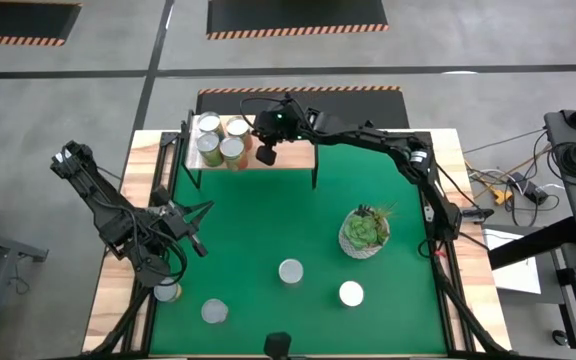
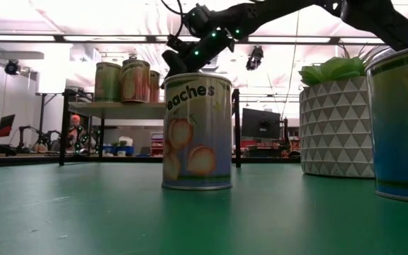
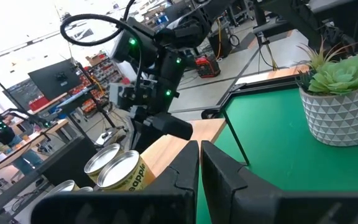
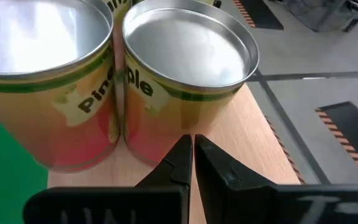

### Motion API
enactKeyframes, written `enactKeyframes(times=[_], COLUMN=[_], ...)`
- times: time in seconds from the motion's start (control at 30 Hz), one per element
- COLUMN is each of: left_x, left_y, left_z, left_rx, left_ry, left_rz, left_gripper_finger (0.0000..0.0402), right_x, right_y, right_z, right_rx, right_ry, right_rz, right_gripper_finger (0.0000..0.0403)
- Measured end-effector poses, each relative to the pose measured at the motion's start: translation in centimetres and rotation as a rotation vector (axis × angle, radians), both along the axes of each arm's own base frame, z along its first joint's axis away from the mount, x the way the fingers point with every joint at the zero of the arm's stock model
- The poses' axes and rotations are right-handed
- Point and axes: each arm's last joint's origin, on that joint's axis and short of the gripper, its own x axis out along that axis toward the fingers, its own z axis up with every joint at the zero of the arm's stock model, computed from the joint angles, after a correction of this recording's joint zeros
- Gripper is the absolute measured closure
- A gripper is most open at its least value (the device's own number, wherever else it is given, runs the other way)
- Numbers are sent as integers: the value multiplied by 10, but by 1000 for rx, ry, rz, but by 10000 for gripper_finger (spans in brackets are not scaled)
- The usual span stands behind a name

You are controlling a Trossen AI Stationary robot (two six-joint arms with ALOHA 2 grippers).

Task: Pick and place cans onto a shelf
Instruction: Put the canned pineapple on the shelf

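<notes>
The light-wood shelf (image 1: pixel 288 155) stands at the mat's far edge. Several cans (image 1: pixel 220 138) stand on its left end; two read "Pineapple" (image 4: pixel 185 74) in the right wrist view. My right gripper (image 1: pixel 266 150) is over the shelf beside those cans, fingers shut (image 4: pixel 190 149) and empty. My left gripper (image 1: pixel 196 212) hovers shut (image 3: pixel 199 152) over the mat's left side, holding nothing. A peaches can (image 2: pixel 197 131) stands upright mid-mat (image 1: pixel 290 271). Two more cans (image 1: pixel 351 293) (image 1: pixel 214 312) stand near the front, and one (image 1: pixel 168 290) stands on the mat's left edge under the left arm. My right gripper's shut fingertips (image 4: pixel 182 149) stand close before the lower wall of the nearer pineapple can (image 4: pixel 166 127), just above the shelf board. I cannot tell whether they touch it.
A white patterned pot with a green plant (image 1: pixel 365 232) stands on the mat's right side. The shelf's right half (image 1: pixel 298 158) is bare wood. A blue-labelled can (image 2: pixel 402 120) fills the low view's right edge. The green mat (image 1: pixel 268 220) is open in the middle.
</notes>
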Motion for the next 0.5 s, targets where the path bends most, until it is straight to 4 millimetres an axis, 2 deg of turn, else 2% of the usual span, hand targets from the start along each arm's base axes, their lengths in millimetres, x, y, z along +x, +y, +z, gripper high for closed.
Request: enactKeyframes(times=[0.5], left_x=[0], left_y=[0], left_z=[0], left_rx=[2], left_ry=[-1], left_rz=[2], left_gripper_finger=[402], right_x=[5], right_y=[0], right_z=[9], right_rx=[-51], right_ry=[-94], right_rz=[13], right_gripper_finger=[394])
